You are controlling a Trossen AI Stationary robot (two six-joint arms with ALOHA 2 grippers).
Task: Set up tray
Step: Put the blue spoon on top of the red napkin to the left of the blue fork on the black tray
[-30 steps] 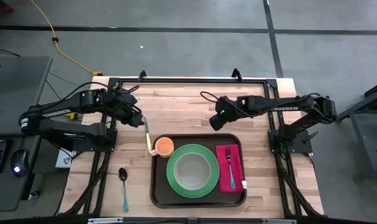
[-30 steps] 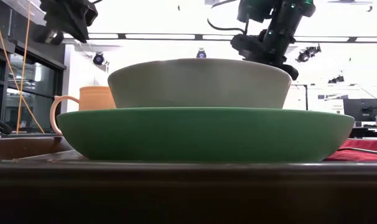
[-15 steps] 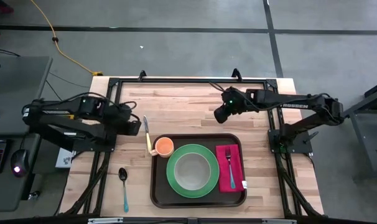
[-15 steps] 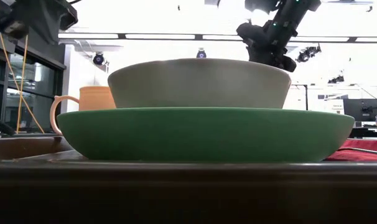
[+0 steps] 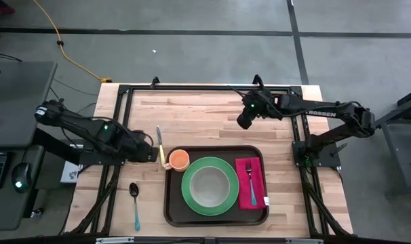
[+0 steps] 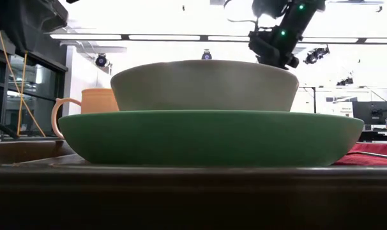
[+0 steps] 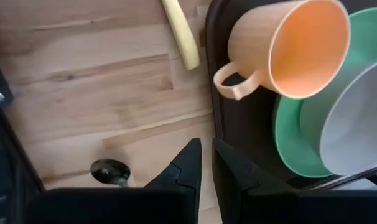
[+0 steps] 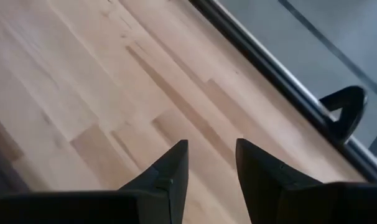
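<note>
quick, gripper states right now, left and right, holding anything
Left gripper: fingers nearly together with a thin gap, holding nothing, beside the tray.
Right gripper: open, empty, over bare table behind the tray.

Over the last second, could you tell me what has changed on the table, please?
The left gripper moved toward the table's near edge and holds nothing. The right gripper withdrew from the tray toward the far edge. Tray, plate, bowl, mug, napkin, fork, spoon stayed put.
</note>
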